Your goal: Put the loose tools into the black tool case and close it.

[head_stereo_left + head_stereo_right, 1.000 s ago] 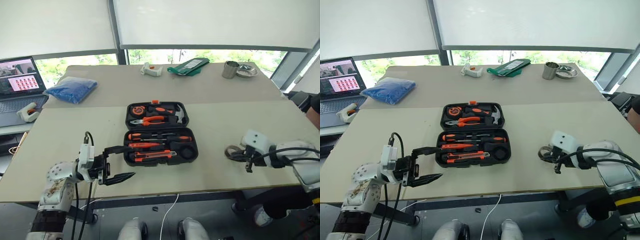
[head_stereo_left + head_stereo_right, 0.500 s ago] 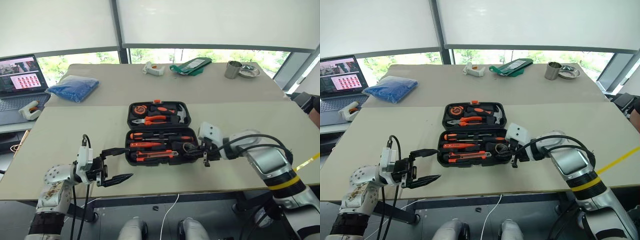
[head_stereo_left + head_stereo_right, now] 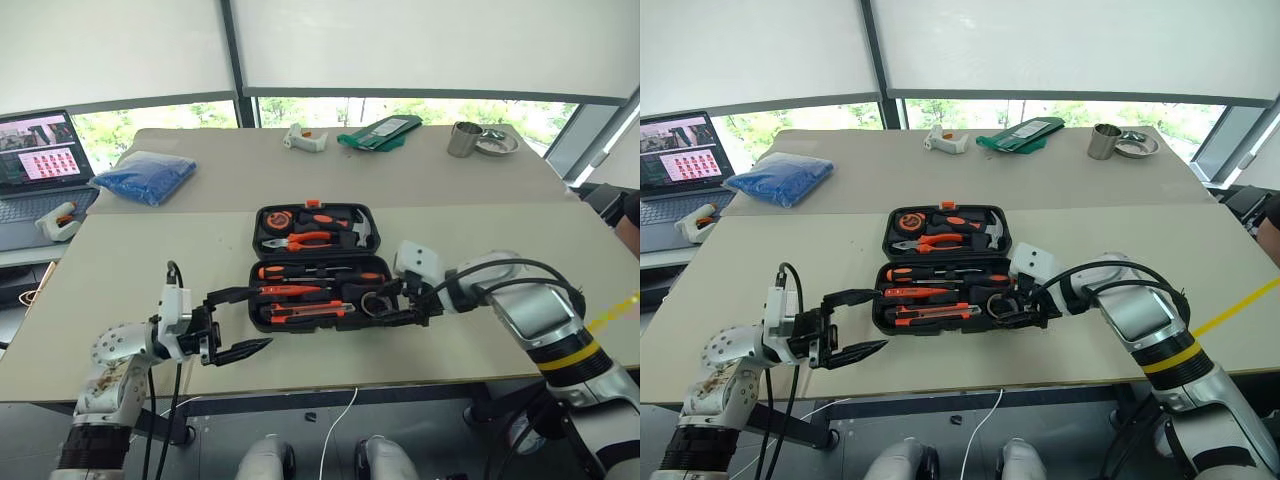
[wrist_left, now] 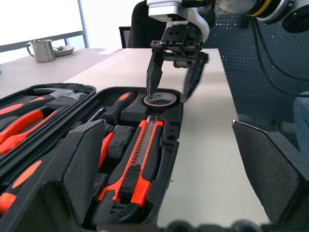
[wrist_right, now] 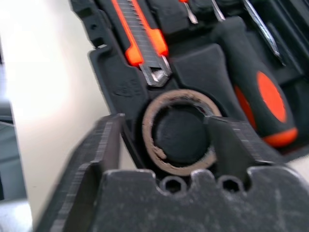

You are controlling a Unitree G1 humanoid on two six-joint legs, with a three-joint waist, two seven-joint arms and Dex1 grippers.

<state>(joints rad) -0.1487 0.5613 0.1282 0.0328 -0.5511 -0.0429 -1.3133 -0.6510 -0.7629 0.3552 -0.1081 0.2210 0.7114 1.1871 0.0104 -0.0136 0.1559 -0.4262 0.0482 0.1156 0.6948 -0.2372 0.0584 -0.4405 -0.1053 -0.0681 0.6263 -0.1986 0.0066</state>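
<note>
Black tool case lies open on the near tan table, its lid half toward the windows and its tray half toward the robot. In the lid half sit a tape measure, orange-handled pliers and a hammer. In the tray half lie two black-and-orange screwdrivers, a slim orange tester screwdriver and an orange-black utility knife, each in a moulded slot. The small grey tape roll sits flat in the round recess at the tray's right end, ringing the black hub there. Over it hangs the right gripper, tilted down, its two black fingers spread wide on either side of the roll; in the right wrist view one finger overlaps the roll's rim and the other stands outside the case edge, so nothing is clamped. The left gripper hovers above the table just off the tray's left front corner, pointing toward the case, fingers fully apart and empty. On the far table rest a blue bag, a dark green pouch, a white device, a metal cup and a metal dish. A laptop stands at the left.
</note>
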